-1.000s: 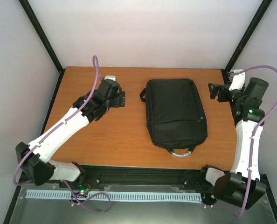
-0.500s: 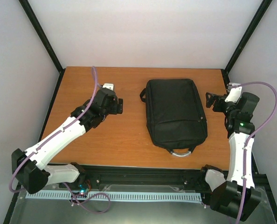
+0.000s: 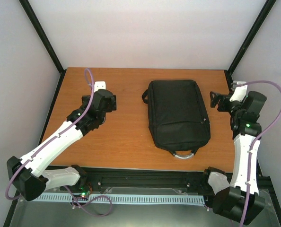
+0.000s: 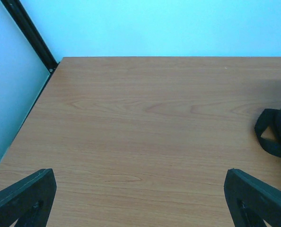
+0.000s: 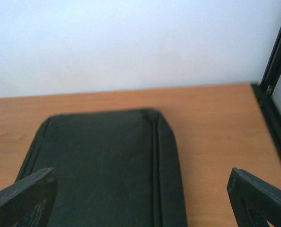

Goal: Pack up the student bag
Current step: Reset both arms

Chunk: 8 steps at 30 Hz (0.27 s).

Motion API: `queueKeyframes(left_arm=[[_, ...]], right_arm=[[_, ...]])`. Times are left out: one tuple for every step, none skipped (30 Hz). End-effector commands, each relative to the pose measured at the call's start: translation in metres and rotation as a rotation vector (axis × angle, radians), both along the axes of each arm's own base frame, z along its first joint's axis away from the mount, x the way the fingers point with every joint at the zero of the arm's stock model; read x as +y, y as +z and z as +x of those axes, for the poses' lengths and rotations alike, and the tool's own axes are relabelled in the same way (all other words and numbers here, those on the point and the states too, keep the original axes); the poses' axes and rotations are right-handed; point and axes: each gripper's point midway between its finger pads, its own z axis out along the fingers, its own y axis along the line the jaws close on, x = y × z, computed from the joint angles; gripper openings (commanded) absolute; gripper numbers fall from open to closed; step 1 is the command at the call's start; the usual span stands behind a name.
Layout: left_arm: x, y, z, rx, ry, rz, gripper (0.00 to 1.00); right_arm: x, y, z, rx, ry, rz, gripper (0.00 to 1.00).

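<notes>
Blurry student bag [image 5: 102, 165], partly off-frame

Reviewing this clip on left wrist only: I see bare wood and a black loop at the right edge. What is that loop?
Observer: A side strap of the student bag, which lies flat in the middle of the table.
Operator: Where does its handle point?
Observer: The grey loop handle points toward the near edge.
Operator: And the other arm?
Observer: The right gripper hangs beside the bag's right edge, fingers open, holding nothing.
</notes>
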Motion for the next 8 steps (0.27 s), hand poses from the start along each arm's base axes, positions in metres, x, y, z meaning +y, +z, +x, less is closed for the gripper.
queueKeyframes(left_arm=[[0.014, 0.027, 0.002, -0.076, 0.067, 0.009, 1.0], [0.013, 0.029, 0.002, -0.073, 0.062, 0.008, 1.0], [0.013, 0.03, 0.003, -0.069, 0.061, 0.009, 1.0], [0.012, 0.032, 0.003, -0.067, 0.058, 0.007, 1.0], [0.011, 0.033, 0.003, -0.065, 0.055, 0.005, 1.0], [0.01, 0.033, 0.003, -0.064, 0.05, 0.002, 1.0], [0.008, 0.033, 0.004, -0.063, 0.04, -0.001, 1.0], [0.008, 0.032, 0.003, -0.061, 0.034, -0.003, 1.0]], right_arm=[[-0.003, 0.068, -0.002, -0.124, -0.002, -0.088, 1.0], [-0.003, 0.072, -0.002, -0.132, -0.002, -0.098, 1.0], [-0.003, 0.073, -0.002, -0.137, 0.0, -0.105, 1.0], [-0.002, 0.07, -0.001, -0.137, 0.01, -0.112, 1.0], [-0.002, 0.063, 0.001, -0.128, 0.014, -0.109, 1.0], [-0.003, 0.054, 0.003, -0.107, 0.009, -0.092, 1.0], [-0.003, 0.046, 0.004, -0.085, 0.01, -0.074, 1.0], [-0.003, 0.041, 0.005, -0.069, 0.01, -0.059, 1.0]])
